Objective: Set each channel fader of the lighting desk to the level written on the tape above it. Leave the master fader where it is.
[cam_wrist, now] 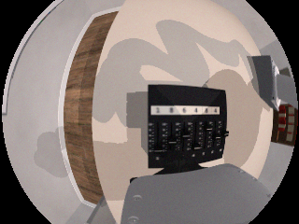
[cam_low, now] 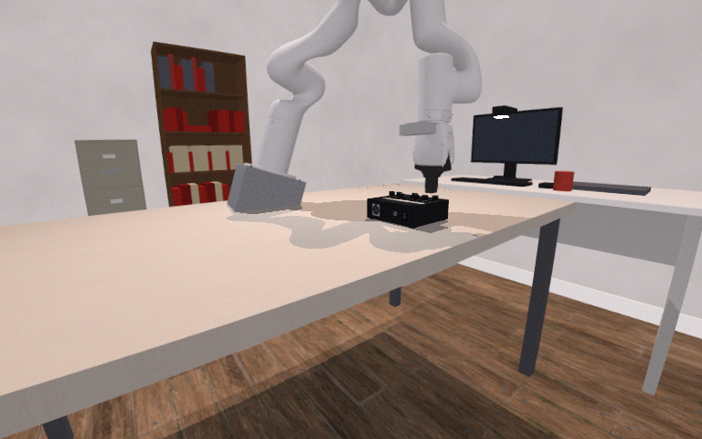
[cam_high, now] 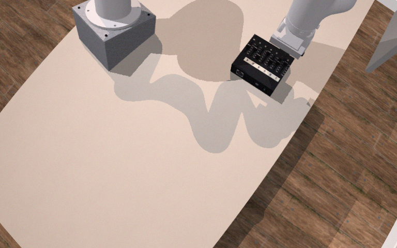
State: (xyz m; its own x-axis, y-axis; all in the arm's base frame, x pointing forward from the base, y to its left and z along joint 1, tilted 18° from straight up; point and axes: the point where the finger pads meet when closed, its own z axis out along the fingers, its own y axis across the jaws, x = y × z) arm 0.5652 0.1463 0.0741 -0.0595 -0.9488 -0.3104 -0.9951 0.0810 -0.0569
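The lighting desk (cam_high: 262, 64) is a small black box with a row of faders and a pale tape strip (cam_high: 261, 68) along one edge. It sits near the table's right edge. It also shows in the side view (cam_low: 407, 208) and in the wrist view (cam_wrist: 186, 126), where the tape (cam_wrist: 187, 110) lies above several faders at differing heights. My gripper (cam_low: 430, 186) is shut and empty, pointing straight down just above the desk's far end. In the overhead view the wrist body hides the fingertips. The writing on the tape is a row of digits.
The arm's grey base block (cam_high: 115, 30) stands at the table's back left. A second table behind carries a monitor (cam_low: 515, 135), a keyboard and a red mug (cam_low: 563, 180). A bookshelf (cam_low: 200, 123) and a filing cabinet (cam_low: 109, 176) stand by the wall.
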